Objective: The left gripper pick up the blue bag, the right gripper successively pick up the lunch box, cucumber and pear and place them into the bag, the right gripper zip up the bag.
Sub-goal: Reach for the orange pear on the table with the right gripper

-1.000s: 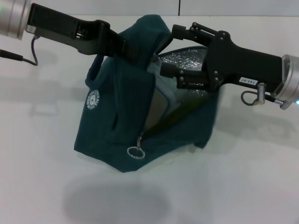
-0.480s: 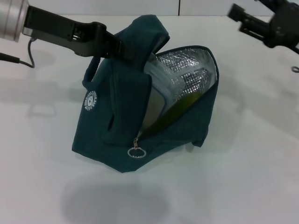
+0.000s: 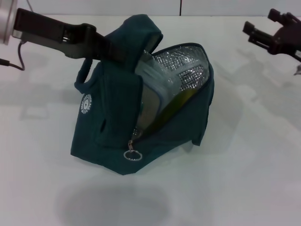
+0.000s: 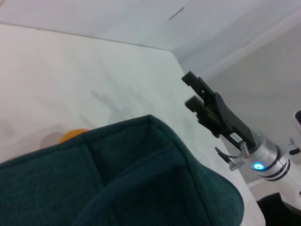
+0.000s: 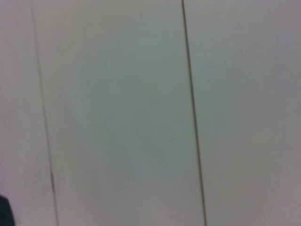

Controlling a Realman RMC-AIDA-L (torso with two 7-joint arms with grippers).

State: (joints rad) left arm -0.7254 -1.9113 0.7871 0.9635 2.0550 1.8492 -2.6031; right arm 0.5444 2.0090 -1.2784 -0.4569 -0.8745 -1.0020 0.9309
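While my left end effector [image 3: 106, 46] clenches the blue bag's [image 3: 113, 127] top flap to keep its mouth gaping above the counter [image 3: 244, 188], lunch box [image 3: 157, 80] and cucumber [image 3: 181, 99] sit inside, and my right end effector [image 3: 263, 35], released, hangs well clear.

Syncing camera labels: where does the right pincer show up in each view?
Head view: the right pincer is at the upper right edge, empty, clear of the blue bag.
Left wrist view: it is right of centre, beyond the bag's fabric edge.
Right wrist view: not in it; only a pale panelled surface shows.
Shared landmark: the blue bag, in the head and left wrist views.
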